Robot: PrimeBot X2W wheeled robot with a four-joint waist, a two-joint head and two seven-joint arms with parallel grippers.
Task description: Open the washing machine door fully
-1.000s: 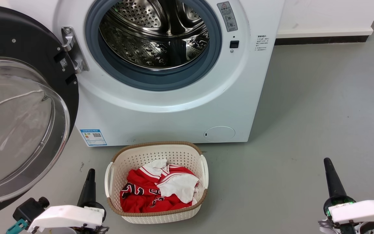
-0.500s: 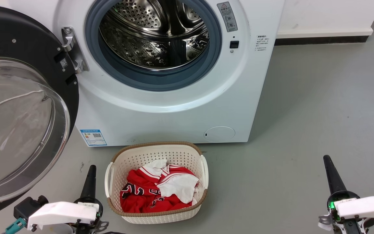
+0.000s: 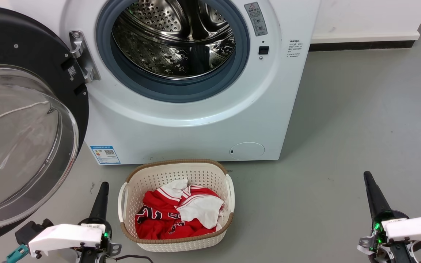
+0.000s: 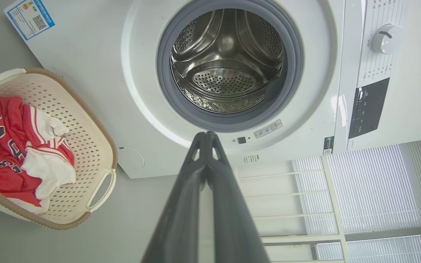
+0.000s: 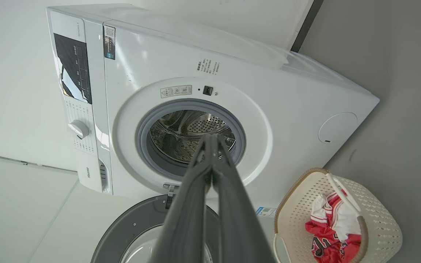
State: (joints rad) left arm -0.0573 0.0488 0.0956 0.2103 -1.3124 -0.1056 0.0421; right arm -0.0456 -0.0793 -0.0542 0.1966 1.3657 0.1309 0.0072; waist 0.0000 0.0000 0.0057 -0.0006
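Observation:
The washing machine door stands swung wide open at the left, its black rim and clear glass bowl facing me, hung on a metal hinge. In the right wrist view the washing machine door shows at the bottom, below the steel drum mouth. My left gripper is shut and empty, low over the floor left of the basket, well clear of the door. My right gripper is shut and empty at the lower right. In each wrist view the left gripper and the right gripper have their fingers pressed together.
A cream laundry basket with red and white clothes sits on the grey floor before the machine. The open drum has a grey rubber ring. A white wall with a dark skirting runs behind at the right.
Both arms have edged slightly up from the bottom edge, each gripper staying shut. The door, the basket and the camera have not moved.

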